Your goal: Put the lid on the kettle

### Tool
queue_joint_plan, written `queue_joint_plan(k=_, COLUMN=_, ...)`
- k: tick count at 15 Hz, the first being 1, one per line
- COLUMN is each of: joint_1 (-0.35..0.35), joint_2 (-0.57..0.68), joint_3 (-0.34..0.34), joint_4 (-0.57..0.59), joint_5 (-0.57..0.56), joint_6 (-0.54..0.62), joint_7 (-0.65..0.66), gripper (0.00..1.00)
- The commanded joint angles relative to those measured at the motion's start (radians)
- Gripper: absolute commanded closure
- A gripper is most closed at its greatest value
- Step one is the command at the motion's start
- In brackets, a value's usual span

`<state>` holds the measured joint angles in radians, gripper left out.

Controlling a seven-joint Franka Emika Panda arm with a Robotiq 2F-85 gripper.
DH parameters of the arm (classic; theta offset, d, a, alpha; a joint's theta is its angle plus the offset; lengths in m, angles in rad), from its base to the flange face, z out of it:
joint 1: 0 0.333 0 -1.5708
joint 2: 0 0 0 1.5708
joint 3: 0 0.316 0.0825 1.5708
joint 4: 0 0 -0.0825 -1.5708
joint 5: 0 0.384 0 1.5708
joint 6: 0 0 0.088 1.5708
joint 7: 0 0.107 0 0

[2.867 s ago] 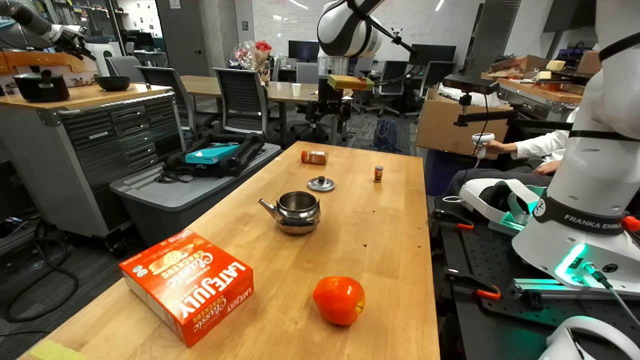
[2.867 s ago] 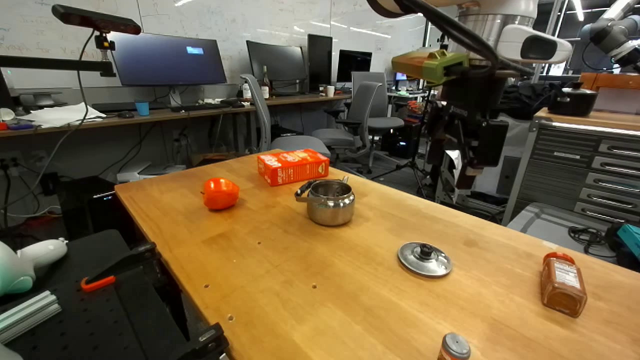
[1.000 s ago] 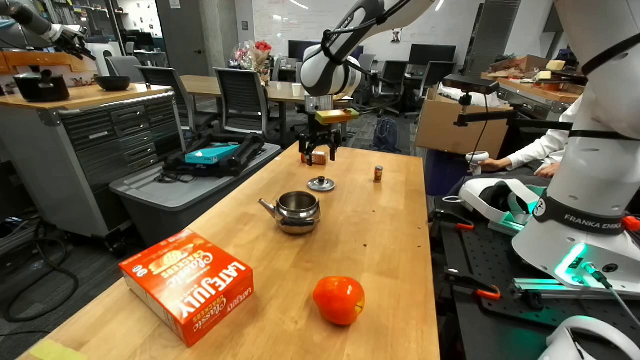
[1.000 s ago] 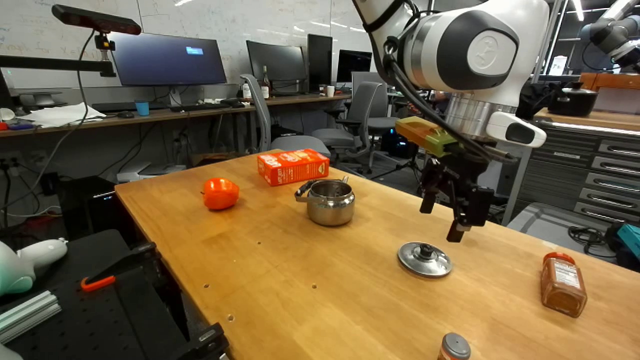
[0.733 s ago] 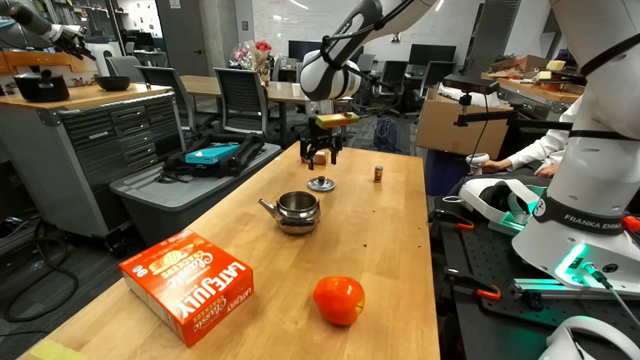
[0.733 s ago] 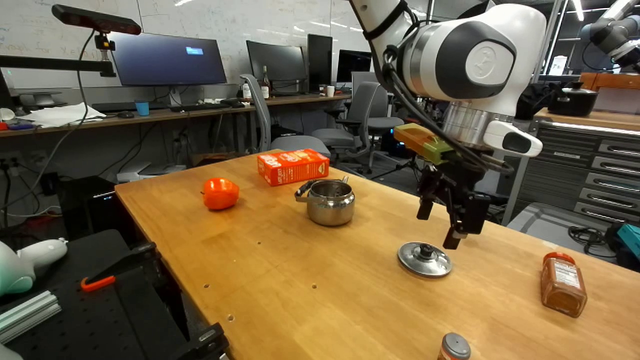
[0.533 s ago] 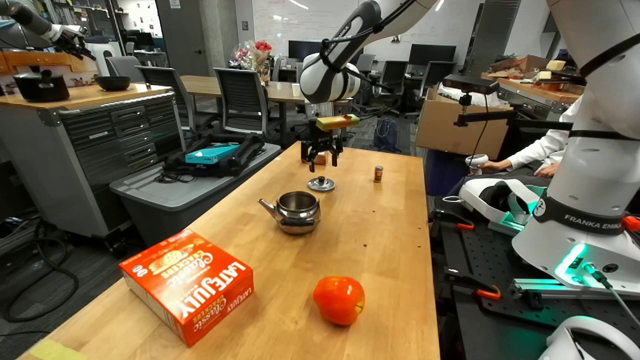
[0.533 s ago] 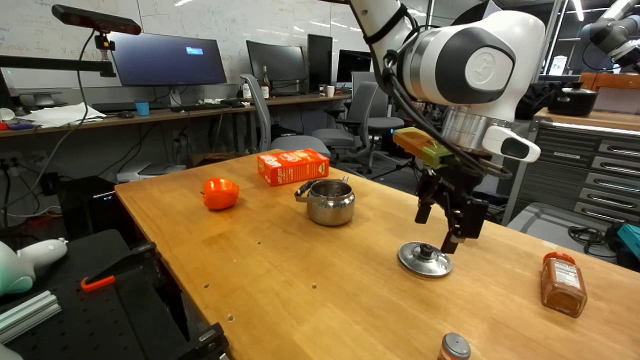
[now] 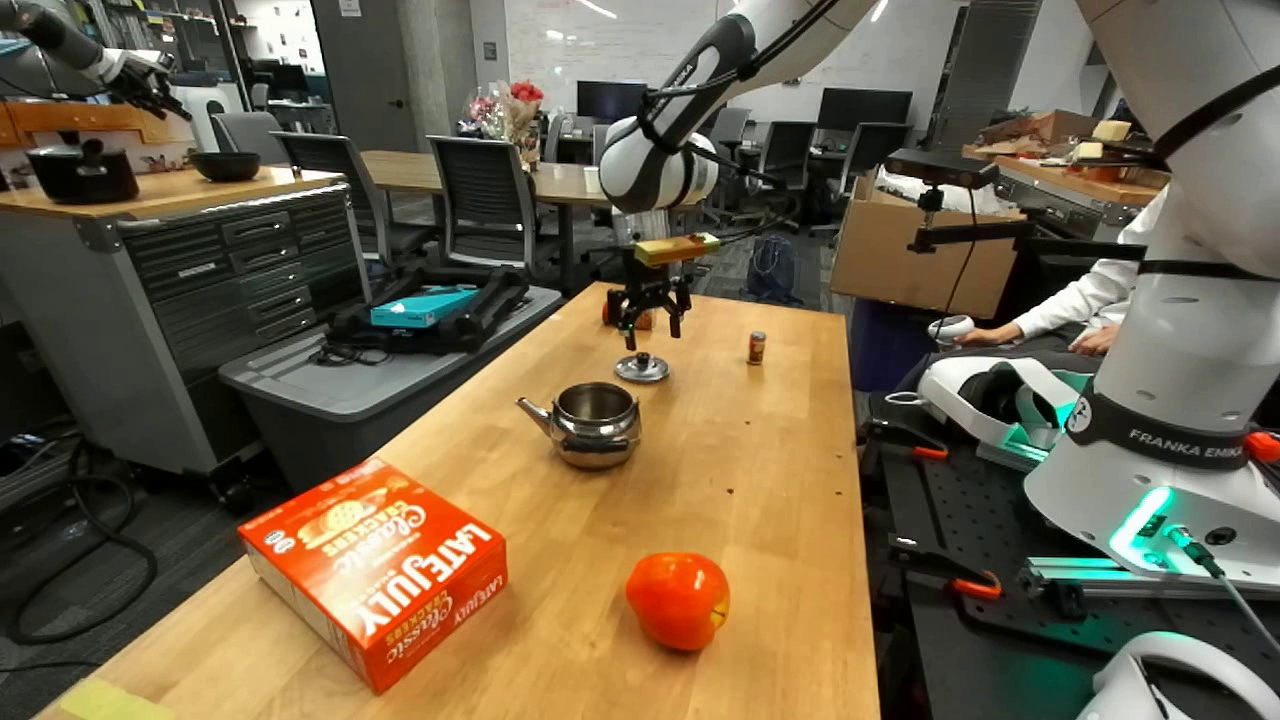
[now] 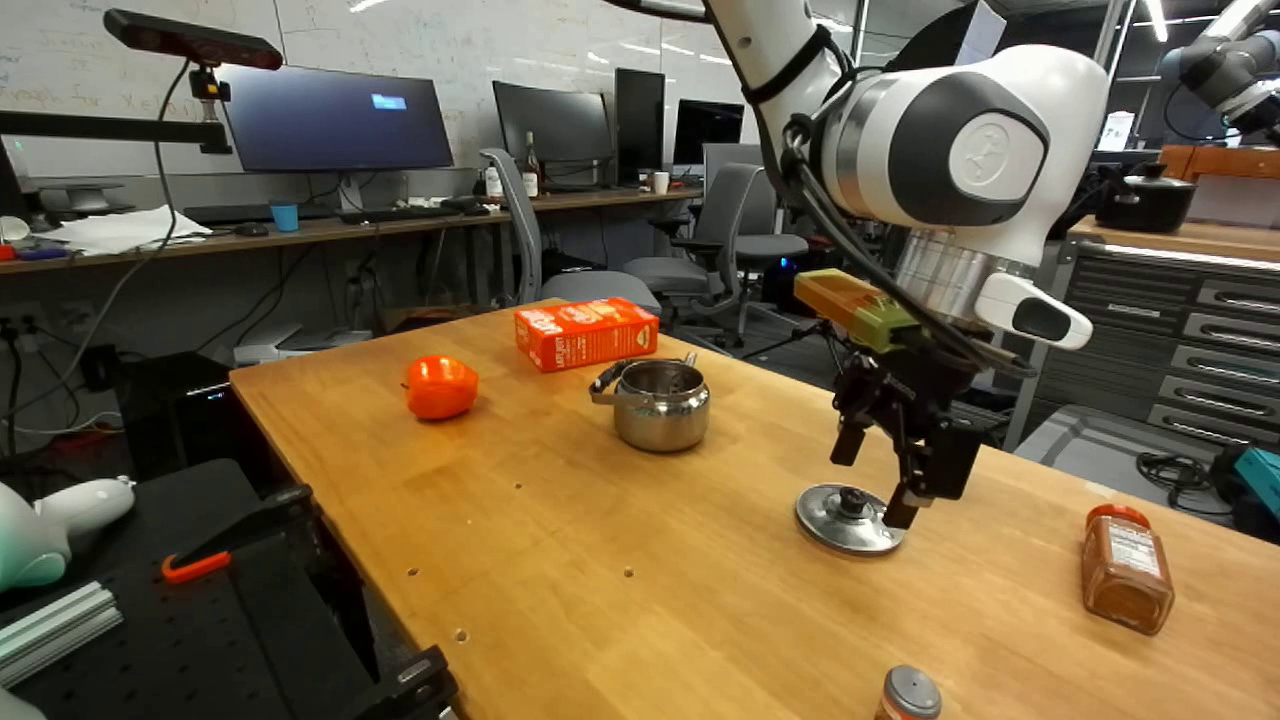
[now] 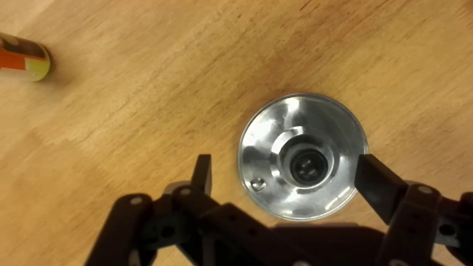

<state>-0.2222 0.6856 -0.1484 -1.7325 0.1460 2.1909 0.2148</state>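
The claw [image 9: 654,335], spread wide and empty, hangs above the lid [image 11: 303,157] on the counter [image 9: 785,530]; gripping, carrying and seating all seem left (the kettle [image 10: 662,422], well apart from the claw, stands uncovered).

From roughly opposite ends, both exterior views looked slantwise down the table [image 9: 780,570], sharing the kettle [image 10: 662,420] and the lid [image 10: 846,522]. The wrist view faced nearly straight down from close above, the lid at four o'clock.

End effector [image 10: 873,485] lowered from high up to just above lid [image 11: 303,158]; hand-held controller [image 9: 953,326] lower too.
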Motion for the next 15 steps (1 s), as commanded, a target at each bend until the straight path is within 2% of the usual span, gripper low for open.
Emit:
queue_joint_plan(k=1, joint_1=-0.007, joint_2=0.051, joint_3=-0.008, joint_4=0.078, joint_5=0.006, joint_6=-0.056, joint_7=0.002, gripper=0.00)
queue_joint_plan(k=12, joint_1=0.005, joint_2=0.103, joint_3=-0.002, joint_4=0.125, joint_5=-0.003, joint_6=-0.053, joint_7=0.001, gripper=0.01)
queue_joint_plan(k=13, joint_1=0.006, joint_2=0.104, joint_3=-0.001, joint_4=0.127, joint_5=-0.004, joint_6=-0.052, joint_7=0.000, gripper=0.25)
queue_joint_plan(k=15, joint_1=0.011, joint_2=0.104, joint_3=-0.002, joint_4=0.127, joint_5=-0.006, joint_6=-0.049, joint_7=0.002, gripper=0.30)
